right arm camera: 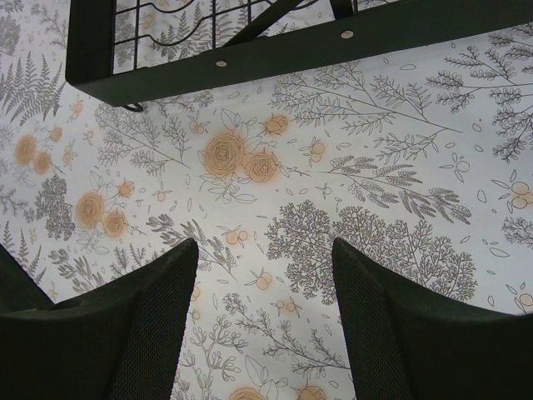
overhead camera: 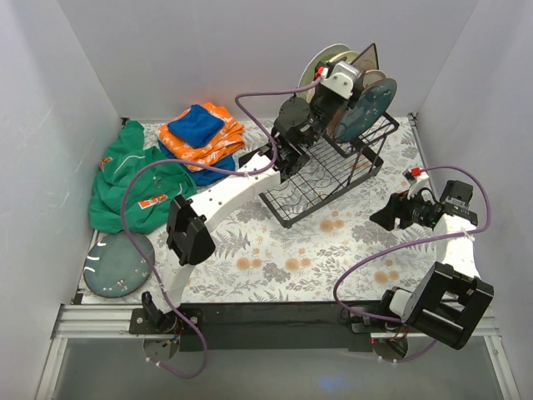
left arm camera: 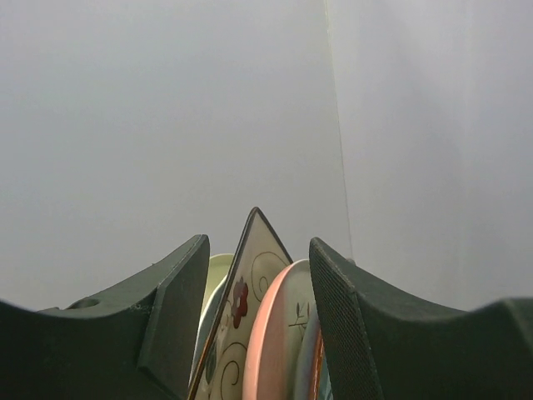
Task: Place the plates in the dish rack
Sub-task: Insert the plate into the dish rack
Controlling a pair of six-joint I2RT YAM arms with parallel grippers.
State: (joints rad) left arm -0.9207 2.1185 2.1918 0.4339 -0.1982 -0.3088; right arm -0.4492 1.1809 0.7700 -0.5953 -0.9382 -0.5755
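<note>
Well to the left of the dish rack (overhead camera: 310,198), by the table's near left corner, one dark teal plate (overhead camera: 119,265) lies flat and face up, on the flowered tablecloth (overhead camera: 291,258). Behind it, also left of the rack, there is a crumpled green garment (overhead camera: 133,179), then the folded orange and blue cloths (overhead camera: 201,133) closer to the rack's left end.

The rack's long side runs from near left to far right. Its raised far end holds a row of plates, all standing on edge. A white plate (overhead camera: 319,57) is leftmost. Next is a pale yellow plate, then the square flowered plate (left arm camera: 254,287), tipped on one corner so a point sticks straight up. Then come a pink-rimmed plate (left arm camera: 279,333) and a second teal plate (overhead camera: 372,108) at the right.

The left gripper (left arm camera: 258,275) hangs over that row, jaws roughly half apart. The square plate's top corner rises between them, and as far as I can make out neither finger touches it.

Right of the rack, the right gripper (right arm camera: 266,275) hovers over bare tablecloth, spread wide with nothing in it.
</note>
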